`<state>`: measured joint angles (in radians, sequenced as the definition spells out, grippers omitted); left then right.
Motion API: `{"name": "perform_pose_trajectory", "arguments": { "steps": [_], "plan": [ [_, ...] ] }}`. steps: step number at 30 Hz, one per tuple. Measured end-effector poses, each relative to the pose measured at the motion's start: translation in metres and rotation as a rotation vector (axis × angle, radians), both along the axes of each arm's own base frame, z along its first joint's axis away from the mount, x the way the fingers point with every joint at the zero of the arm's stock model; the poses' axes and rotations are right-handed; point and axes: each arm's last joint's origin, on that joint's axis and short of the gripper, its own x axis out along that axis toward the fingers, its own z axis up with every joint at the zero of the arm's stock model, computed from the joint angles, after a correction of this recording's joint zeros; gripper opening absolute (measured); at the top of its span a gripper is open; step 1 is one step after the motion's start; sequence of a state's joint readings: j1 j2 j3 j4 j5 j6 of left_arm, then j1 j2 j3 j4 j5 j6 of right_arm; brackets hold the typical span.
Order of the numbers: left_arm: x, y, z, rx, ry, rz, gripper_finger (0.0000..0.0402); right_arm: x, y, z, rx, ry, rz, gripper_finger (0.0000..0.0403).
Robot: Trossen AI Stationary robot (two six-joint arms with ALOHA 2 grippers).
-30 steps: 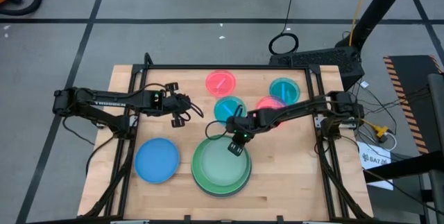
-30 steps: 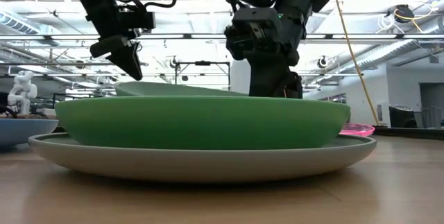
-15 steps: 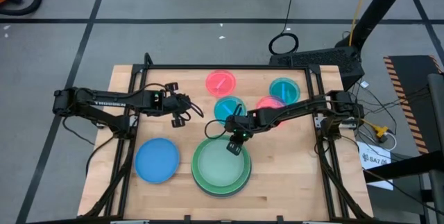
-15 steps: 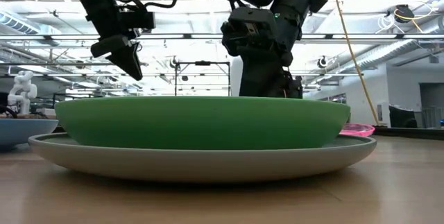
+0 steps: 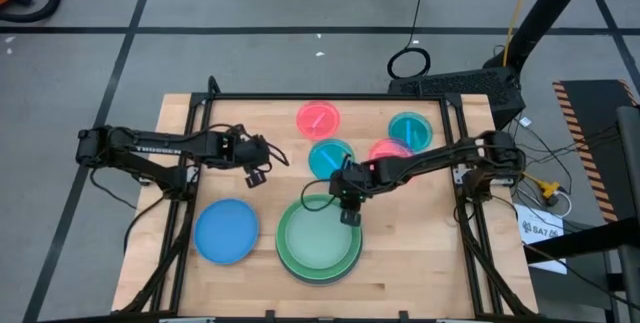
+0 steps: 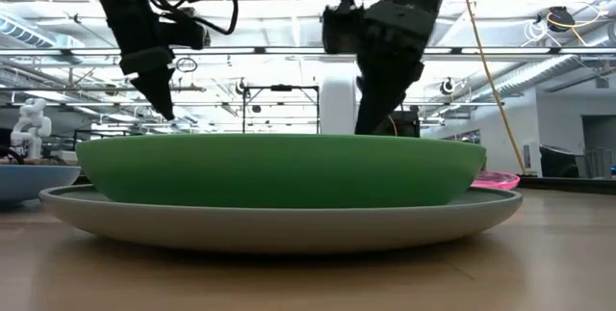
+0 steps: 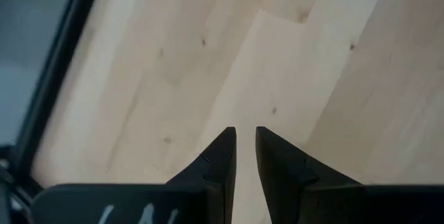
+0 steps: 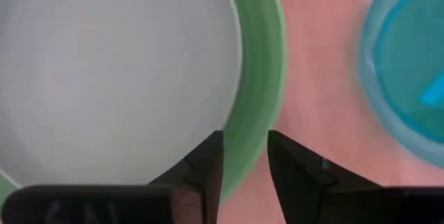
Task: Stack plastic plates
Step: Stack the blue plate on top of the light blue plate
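My right hand (image 5: 347, 209) hangs over the far rim of the stack near the front of the wooden table (image 5: 420, 273), its 2 fingers (image 8: 208, 165) parted with a gap between them and nothing in it — released. The stack is 3 round plastic plates: the large grey plate (image 6: 289, 224) at the bottom, the mid-sized green plate (image 6: 279, 168) on it, and the pale green plate (image 5: 320, 243) nested inside that. From my right wrist I look down on the pale plate's inside, the green rim (image 8: 260, 78) beside it, and bare wood.

Just beyond my right hand lies a small teal plate (image 5: 328, 156). Farther back are a small pink plate (image 5: 318, 118), a second teal plate (image 5: 408, 129), and a second pink plate (image 5: 388, 149) partly under my right arm. The mid-sized blue plate (image 5: 226, 231) lies alone, left of the stack.

My left hand (image 5: 256, 170) hovers over bare wood at the table's left-centre, well apart from every plate; its fingers (image 7: 218, 161) stand nearly together with a thin slit between them, holding nothing.
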<state>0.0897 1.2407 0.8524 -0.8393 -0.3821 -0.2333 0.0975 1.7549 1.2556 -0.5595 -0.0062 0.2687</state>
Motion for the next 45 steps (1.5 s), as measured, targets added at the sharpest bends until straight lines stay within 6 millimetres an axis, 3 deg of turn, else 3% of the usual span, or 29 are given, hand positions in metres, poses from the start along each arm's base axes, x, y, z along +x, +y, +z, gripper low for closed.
{"name": "perform_pose_trajectory", "arguments": {
  "steps": [9,14,22,27,34,39,45],
  "plan": [
    [-0.003,-0.025,-0.003,-0.138,0.031,-0.075,0.0065,-0.019,0.011,0.022,-0.175,-0.014,0.154,0.0109],
    [-0.009,-0.043,-0.005,-0.259,0.088,-0.139,0.0065,-0.04,0.015,0.03,-0.246,-0.08,0.163,0.0109],
    [-0.021,-0.068,-0.007,-0.305,0.188,-0.186,0.0065,-0.078,0.008,0.034,-0.301,-0.286,0.196,0.0109],
    [-0.024,-0.078,-0.007,-0.299,0.202,-0.239,0.0068,-0.096,-0.005,0.053,-0.349,-0.424,0.201,0.0109],
    [-0.025,-0.083,-0.007,-0.349,0.205,-0.231,0.0134,-0.12,-0.008,0.061,-0.325,-0.522,0.206,0.0109],
    [-0.025,-0.085,-0.007,-0.261,0.197,-0.271,0.0198,-0.133,-0.01,0.061,-0.324,-0.547,0.199,0.0109],
    [-0.026,-0.084,-0.011,-0.248,0.203,-0.296,0.0218,-0.144,-0.012,0.06,-0.323,-0.567,0.189,0.0109]
  ]
}}
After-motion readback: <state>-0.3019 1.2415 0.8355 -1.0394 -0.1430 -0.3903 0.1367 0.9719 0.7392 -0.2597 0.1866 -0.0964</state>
